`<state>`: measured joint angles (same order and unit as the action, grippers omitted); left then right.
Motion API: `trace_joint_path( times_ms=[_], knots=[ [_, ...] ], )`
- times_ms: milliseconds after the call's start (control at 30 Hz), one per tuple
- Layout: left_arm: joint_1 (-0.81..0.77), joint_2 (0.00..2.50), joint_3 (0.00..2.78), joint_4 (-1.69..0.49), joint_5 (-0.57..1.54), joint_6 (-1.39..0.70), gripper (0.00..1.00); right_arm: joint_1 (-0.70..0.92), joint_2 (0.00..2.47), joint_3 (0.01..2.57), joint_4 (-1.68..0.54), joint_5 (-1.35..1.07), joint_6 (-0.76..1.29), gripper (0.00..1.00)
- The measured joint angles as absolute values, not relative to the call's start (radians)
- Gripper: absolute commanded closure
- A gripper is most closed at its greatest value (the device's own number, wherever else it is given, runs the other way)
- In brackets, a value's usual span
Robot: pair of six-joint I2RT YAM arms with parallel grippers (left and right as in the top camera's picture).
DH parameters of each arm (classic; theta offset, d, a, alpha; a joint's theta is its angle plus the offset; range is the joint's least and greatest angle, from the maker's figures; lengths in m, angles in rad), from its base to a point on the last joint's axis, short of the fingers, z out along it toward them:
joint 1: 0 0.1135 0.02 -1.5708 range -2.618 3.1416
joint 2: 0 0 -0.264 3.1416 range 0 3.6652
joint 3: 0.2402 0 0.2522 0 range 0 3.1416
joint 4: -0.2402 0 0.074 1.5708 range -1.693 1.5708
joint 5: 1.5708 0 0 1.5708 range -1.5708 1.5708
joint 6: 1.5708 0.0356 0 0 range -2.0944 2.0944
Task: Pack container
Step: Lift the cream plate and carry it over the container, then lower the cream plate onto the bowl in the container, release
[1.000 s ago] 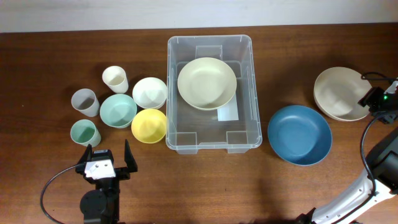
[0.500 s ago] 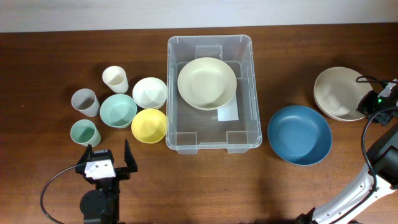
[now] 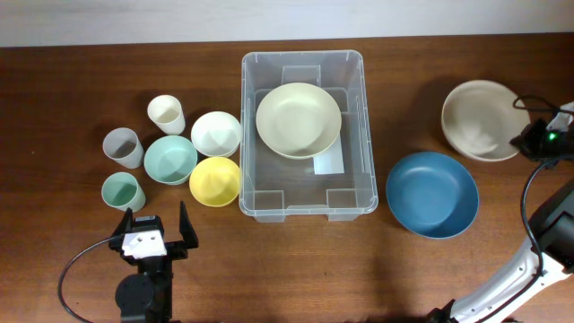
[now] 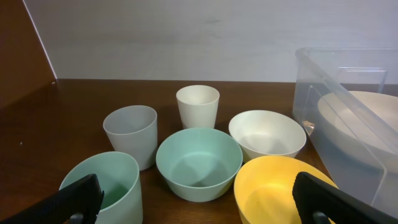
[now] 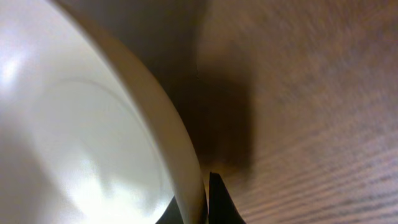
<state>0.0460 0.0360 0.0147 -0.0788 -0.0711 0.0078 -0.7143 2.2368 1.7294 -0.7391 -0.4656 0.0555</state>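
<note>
Beige bowl (image 3: 480, 119) shifted left, clear rectangular container (image 3: 302, 208), cream bowl (image 3: 298, 119) inside

Left pincer (image 3: 156, 218) rested with fingers spread wide; right pincer (image 3: 536, 142), at the far right, pinched a bowl (image 3: 480, 121) by its rim.

**Cups and bowls on the tabletop (image 3: 72, 81)**

Left: cream cup (image 3: 166, 114), grey cup (image 3: 122, 147), green cup (image 3: 122, 191), then mint bowl (image 3: 169, 159), white bowl (image 3: 215, 133) and yellow bowl (image 3: 214, 180), close together. Right: blue bowl (image 3: 431, 194) near, beige bowl (image 3: 480, 119) farther.
</note>
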Motion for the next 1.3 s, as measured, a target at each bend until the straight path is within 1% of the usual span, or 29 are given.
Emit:
trace_joint_path(
  times_ms=[167,267,333,400,467,533,600,633,767,867,933,1033,1300],
  knots=[
    [0.046,0.036,0.015,-0.079,-0.071,0.008,0.00,-0.714,2.186,1.764,-0.748,-0.514,0.055,0.96],
    [0.046,0.036,0.015,-0.079,-0.071,0.008,0.00,-0.707,2.079,1.772,-0.759,-0.562,0.047,0.96],
    [0.046,0.036,0.015,-0.079,-0.071,0.008,0.00,-0.682,2.017,1.776,-0.766,-0.573,0.045,0.96],
    [0.046,0.036,0.015,-0.079,-0.071,0.008,0.00,-0.620,1.946,1.782,-0.767,-0.579,0.044,0.96],
    [0.046,0.036,0.015,-0.079,-0.071,0.008,0.00,-0.542,1.892,1.784,-0.766,-0.574,0.044,0.96],
    [0.046,0.036,0.015,-0.079,-0.071,0.008,0.00,-0.431,1.840,1.789,-0.761,-0.550,0.045,0.96],
    [0.046,0.036,0.015,-0.079,-0.071,0.008,0.00,-0.277,1.795,1.798,-0.748,-0.500,0.044,0.96],
    [0.046,0.036,0.015,-0.079,-0.071,0.008,0.00,-0.232,1.785,1.800,-0.744,-0.472,0.043,0.96],
    [0.046,0.036,0.015,-0.079,-0.071,0.008,0.00,0.064,1.777,1.803,-0.728,-0.276,0.040,0.96],
    [0.046,0.036,0.015,-0.079,-0.071,0.008,0.00,0.229,1.802,1.803,-0.706,-0.126,0.037,0.96],
    [0.046,0.036,0.015,-0.079,-0.071,0.008,0.00,0.296,1.831,1.803,-0.694,-0.048,0.036,0.96],
    [0.046,0.036,0.015,-0.079,-0.071,0.008,0.00,0.350,1.901,1.803,-0.678,0.034,0.036,0.96],
    [0.046,0.036,0.015,-0.079,-0.071,0.008,0.00,0.337,2.042,1.803,-0.667,0.101,0.067,0.96]
  ],
)
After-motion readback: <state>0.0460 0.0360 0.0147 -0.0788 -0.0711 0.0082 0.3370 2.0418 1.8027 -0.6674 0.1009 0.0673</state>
